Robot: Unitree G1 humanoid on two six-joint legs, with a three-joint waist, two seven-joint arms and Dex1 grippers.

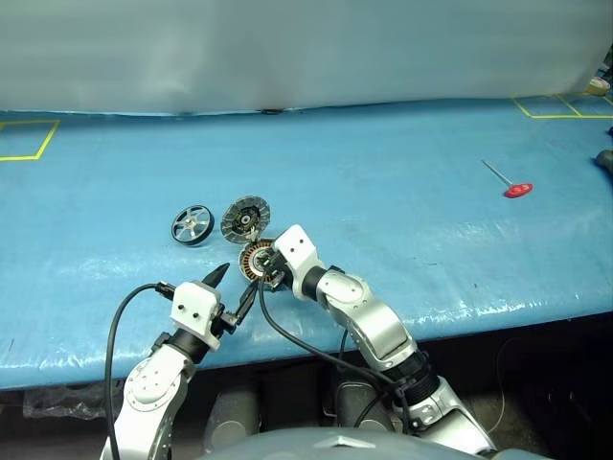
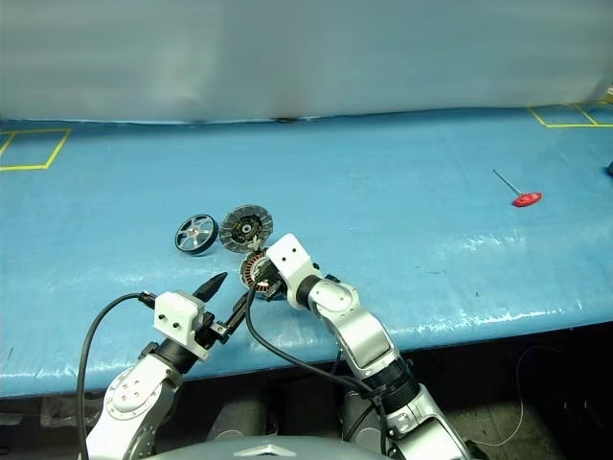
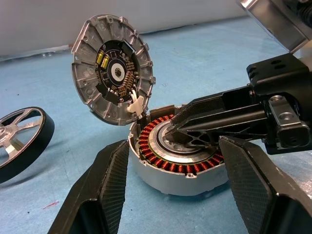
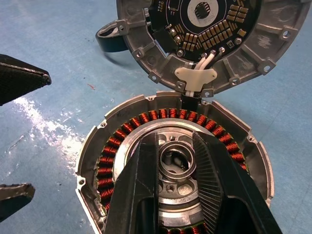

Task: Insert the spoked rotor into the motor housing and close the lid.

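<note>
1. Motor housing (image 1: 257,259) on blue worktop (image 1: 402,211), near front edge; copper windings exposed, cavity without rotor.
2. Lid (image 1: 245,218) hinged at housing's 12 o'clock edge, standing open, circuit face toward camera.
3. Spoked rotor (image 1: 192,225) lying loose on worktop at about 10 o'clock from housing, just beside lid; not yet picked up.
4. Right gripper (image 4: 176,163) jaws narrowly parted, closed around housing's silver centre hub.
5. Left gripper (image 1: 233,289) jaws open, empty, at housing's 7 o'clock.
6. Progress, judged: early stage. Remaining: grasping rotor, seating it in housing, folding lid shut.
</note>
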